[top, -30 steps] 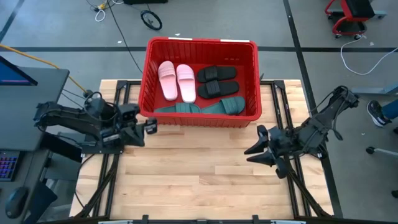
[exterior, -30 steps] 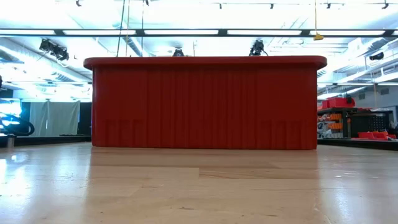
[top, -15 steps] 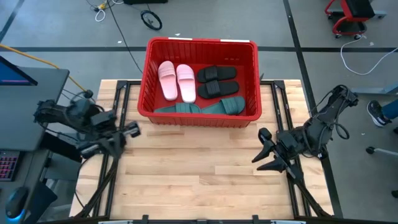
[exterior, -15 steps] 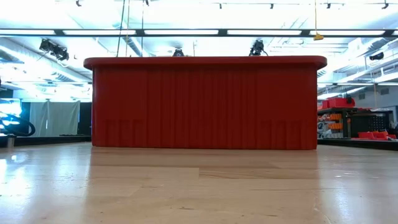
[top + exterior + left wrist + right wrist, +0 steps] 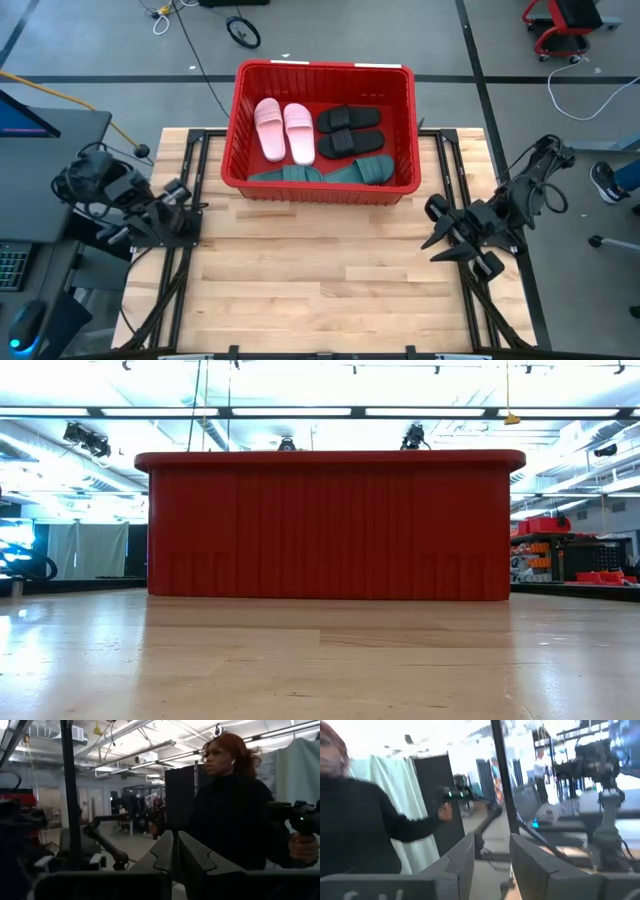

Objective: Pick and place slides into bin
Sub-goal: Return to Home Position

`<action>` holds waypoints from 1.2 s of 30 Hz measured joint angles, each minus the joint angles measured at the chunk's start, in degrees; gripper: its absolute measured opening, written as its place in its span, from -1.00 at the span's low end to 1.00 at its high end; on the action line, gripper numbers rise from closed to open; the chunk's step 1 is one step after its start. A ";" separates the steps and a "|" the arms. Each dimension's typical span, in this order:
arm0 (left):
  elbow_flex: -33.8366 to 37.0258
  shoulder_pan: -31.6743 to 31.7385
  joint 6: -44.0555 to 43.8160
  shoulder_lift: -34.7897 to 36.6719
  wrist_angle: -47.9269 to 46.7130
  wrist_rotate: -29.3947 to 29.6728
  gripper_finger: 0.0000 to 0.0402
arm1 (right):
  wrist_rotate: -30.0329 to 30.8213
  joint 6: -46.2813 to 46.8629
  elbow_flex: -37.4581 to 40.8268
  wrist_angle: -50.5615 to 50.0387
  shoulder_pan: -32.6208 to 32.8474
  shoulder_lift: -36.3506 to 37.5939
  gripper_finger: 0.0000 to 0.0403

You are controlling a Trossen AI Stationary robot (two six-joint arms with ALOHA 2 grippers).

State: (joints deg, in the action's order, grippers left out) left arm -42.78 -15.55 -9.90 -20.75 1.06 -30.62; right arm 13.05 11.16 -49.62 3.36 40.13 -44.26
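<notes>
The red bin (image 5: 325,68) stands at the table's far middle; in the low view its near wall (image 5: 330,530) hides what is inside. Its floor holds two pale pink slides (image 5: 283,130), two black slides (image 5: 350,130) and two dark green slides (image 5: 325,173) along the near wall. My left gripper (image 5: 190,207) (image 5: 175,857) hovers at the table's left edge, shut and holding nothing. My right gripper (image 5: 430,226) (image 5: 491,855) hovers near the table's right edge, open, nothing between its fingers. Both point toward the table's middle.
The wooden tabletop (image 5: 320,270) stretches between the two grippers on the near side of the bin. Dark frame rails (image 5: 185,150) run along both table sides. Beyond the table a person in black (image 5: 235,820) shows in both wrist views, holding a hand-held device.
My left gripper has drawn back from the bin's near left corner toward the table's left edge, rolling as it went. My right gripper has moved a little toward the table's right edge and turned. The slides and the bin have stayed put.
</notes>
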 joint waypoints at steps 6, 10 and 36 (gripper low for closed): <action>0.07 0.00 -1.23 3.73 -1.75 0.06 -0.80 | -3.93 -1.99 15.21 21.70 0.03 4.34 -0.35; 0.09 0.00 -0.51 7.18 -1.71 0.08 -0.82 | -4.06 -0.34 24.98 37.06 -0.01 5.15 -0.35; 0.11 0.00 -0.74 13.41 -3.56 2.10 -0.83 | -6.45 -3.36 32.58 24.74 -13.61 20.78 -0.35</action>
State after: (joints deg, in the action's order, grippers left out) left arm -42.68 -15.55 -10.64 -7.33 -2.49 -28.53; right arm 6.59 7.80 -17.04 28.10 26.52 -23.48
